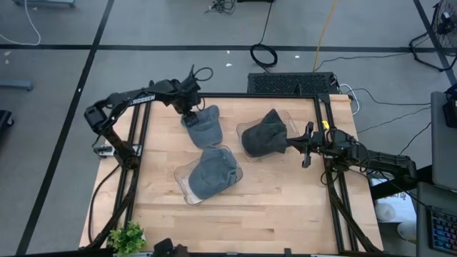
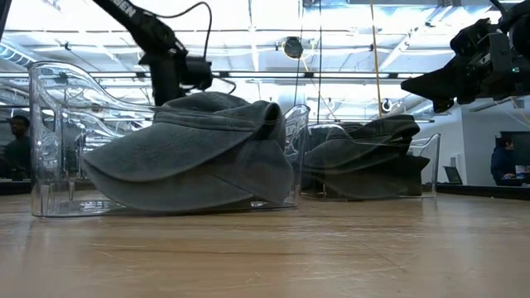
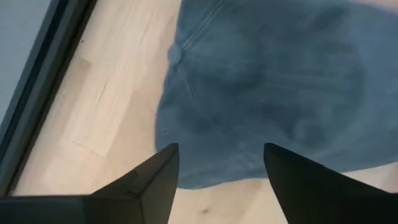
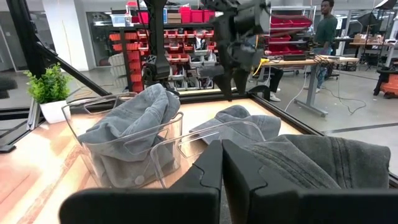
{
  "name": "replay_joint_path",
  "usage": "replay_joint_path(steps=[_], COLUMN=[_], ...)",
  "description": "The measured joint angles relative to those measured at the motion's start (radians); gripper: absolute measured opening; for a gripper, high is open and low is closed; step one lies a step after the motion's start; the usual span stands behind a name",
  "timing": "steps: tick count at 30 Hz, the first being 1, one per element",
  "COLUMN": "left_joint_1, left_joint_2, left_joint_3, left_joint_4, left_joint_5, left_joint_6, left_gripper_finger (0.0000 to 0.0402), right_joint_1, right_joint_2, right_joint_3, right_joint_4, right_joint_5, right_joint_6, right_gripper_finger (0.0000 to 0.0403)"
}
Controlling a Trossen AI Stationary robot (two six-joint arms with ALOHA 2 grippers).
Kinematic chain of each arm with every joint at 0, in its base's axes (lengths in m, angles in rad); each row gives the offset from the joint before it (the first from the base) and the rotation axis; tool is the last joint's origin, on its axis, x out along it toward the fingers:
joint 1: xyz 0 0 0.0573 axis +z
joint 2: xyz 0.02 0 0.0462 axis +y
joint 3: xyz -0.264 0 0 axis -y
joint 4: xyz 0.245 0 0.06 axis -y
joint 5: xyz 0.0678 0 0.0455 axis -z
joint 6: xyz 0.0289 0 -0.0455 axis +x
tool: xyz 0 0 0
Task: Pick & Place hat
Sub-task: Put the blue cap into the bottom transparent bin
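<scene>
A loose grey-blue hat (image 1: 203, 128) lies flat on the wooden table near its far-left part. My left gripper (image 1: 190, 112) hangs over its far edge, pointing down and open. In the left wrist view the gripper (image 3: 221, 158) has its two fingers spread over the hat's (image 3: 267, 81) rim, with no touch that I can see. Two more grey hats sit in clear plastic holders, one near the table's middle (image 1: 211, 173) and one to the right (image 1: 263, 134). My right gripper (image 1: 293, 147) is shut and level beside the right holder; its wrist view (image 4: 222, 163) shows nothing between the fingers.
A small green plant (image 1: 127, 237) stands at the near-left corner. The black frame rails (image 1: 325, 135) run along the table's left and right sides. Bare wood (image 1: 285, 207) lies toward the near-right. People and shelves (image 4: 326, 28) show in the room beyond.
</scene>
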Motion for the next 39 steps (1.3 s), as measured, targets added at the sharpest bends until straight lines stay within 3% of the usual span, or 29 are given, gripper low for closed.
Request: replay_joint_path(steps=[9, 20, 24, 30, 39], left_joint_1=[0.021, 0.02, 0.011, -0.02, -0.072], left_joint_2=[0.0, 0.0, 0.0, 0.0, 0.0], left_joint_3=[-0.16, -0.179, -0.179, -0.179, -0.179], left_joint_4=[0.094, 0.242, 0.251, 0.259, 0.354], left_joint_5=[-0.086, -0.077, -0.138, -0.234, -0.259], left_joint_6=[0.325, 0.38, 0.428, 0.627, 0.734], left_gripper_finger=[0.0259, 0.026, 0.0258, 0.0236, 0.02], right_joint_1=[0.0, 0.0, 0.0, 0.0, 0.0], right_joint_2=[0.0, 0.0, 0.0, 0.0, 0.0], right_joint_3=[0.0, 0.0, 0.0, 0.0, 0.0], right_joint_4=[0.0, 0.0, 0.0, 0.0, 0.0], right_joint_5=[0.0, 0.0, 0.0, 0.0, 0.0], right_joint_6=[0.0, 0.0, 0.0, 0.0, 0.0], right_gripper_finger=[0.0, 0.0, 0.0, 0.0, 0.0])
